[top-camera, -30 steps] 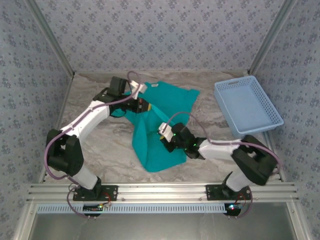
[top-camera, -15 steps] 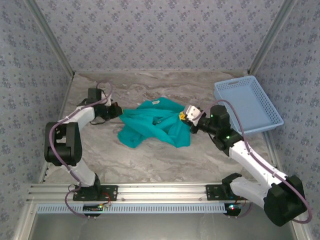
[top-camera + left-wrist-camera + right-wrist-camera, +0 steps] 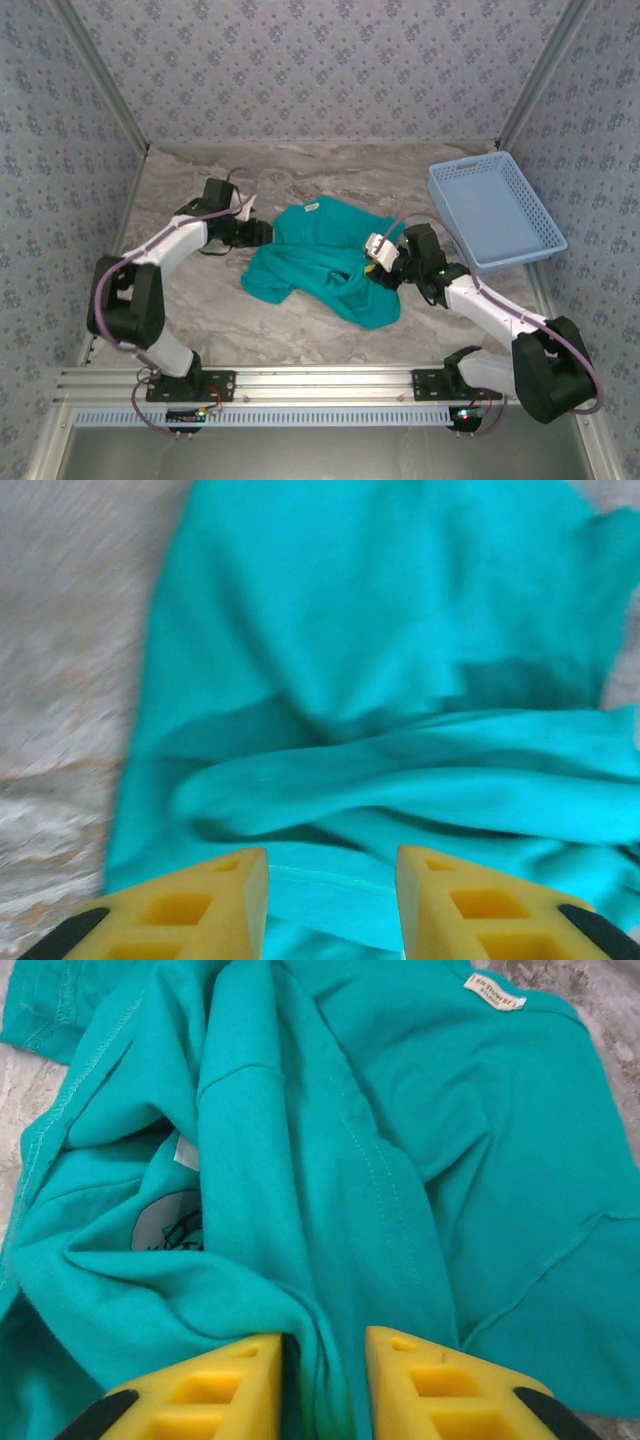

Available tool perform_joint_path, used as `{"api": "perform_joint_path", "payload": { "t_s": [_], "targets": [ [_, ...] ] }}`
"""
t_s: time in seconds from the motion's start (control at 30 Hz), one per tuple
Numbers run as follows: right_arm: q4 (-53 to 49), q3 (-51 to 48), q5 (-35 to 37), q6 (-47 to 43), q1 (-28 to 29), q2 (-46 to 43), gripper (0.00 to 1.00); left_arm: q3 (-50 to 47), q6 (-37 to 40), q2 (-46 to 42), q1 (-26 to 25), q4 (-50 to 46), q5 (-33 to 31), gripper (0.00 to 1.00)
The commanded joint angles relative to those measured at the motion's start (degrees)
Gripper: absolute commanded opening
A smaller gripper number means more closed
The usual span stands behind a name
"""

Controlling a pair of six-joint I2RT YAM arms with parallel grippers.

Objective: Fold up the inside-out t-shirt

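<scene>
I see the inside-out t-shirt lying crumpled in the middle of the table, whose top is a marbled grey-beige. The shirt is soft teal cloth, bunched into long rounded folds, with its raised seams and stitch lines showing. A small white tag sits flat on the far side of the heap. From the right wrist camera I can make out a pale printed patch tucked inside a fold on the left.

My left gripper is at the shirt's left edge. Its yellow foam-like fingers stand apart, and a flat hem lies across the gap below them.

My right gripper is low over the shirt's right side. Its jaws are slightly parted around a ridge of cloth, and a shadowed gap beside one finger tells me the ridge is not pinched.

A light blue mesh basket, rectangular and plastic, sits at the far right, well apart from the shirt.
</scene>
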Motion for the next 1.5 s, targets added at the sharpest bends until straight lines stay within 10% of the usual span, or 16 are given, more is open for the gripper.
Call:
{"api": "perform_joint_path", "payload": {
  "t_s": [0.0, 0.23, 0.5, 0.7, 0.8, 1.27, 1.47],
  "targets": [
    [-1.60, 1.02, -0.29, -3.59, 0.22, -3.38, 0.34, 1.41, 8.89, -4.87, -8.77, -1.69, 3.76, 0.41],
    [-6.50, 5.44, -10.68, -10.23, 3.56, -2.85, 0.43, 1.59, 15.48, 3.65, -19.91, 1.01, 4.31, 0.44],
    [-7.44, 7.90, -2.87, -16.31, 7.09, 6.97, 0.46, 6.27, 18.70, 13.07, -21.86, 4.07, -1.89, 0.48],
    [-7.46, 6.53, 1.05, -18.22, 7.47, 6.36, 0.27, 9.22, 20.68, 17.94, -22.25, 2.21, -0.69, 0.29],
    [-7.94, 6.45, 1.54, -19.91, 7.86, 5.96, 0.03, 10.69, 18.94, 16.20, -19.92, 2.22, 1.99, 0.00],
    [-3.94, 8.13, 5.29, -15.68, -3.11, -17.10, 0.00, 12.00, -8.53, -8.71, 1.66, 12.57, 22.25, 0.00],
    [-16.88, 12.54, 17.43, -6.59, -7.17, -12.52, 0.00, -1.77, -11.89, -11.67, 8.77, 14.05, 17.65, 0.00]
  ]
}}
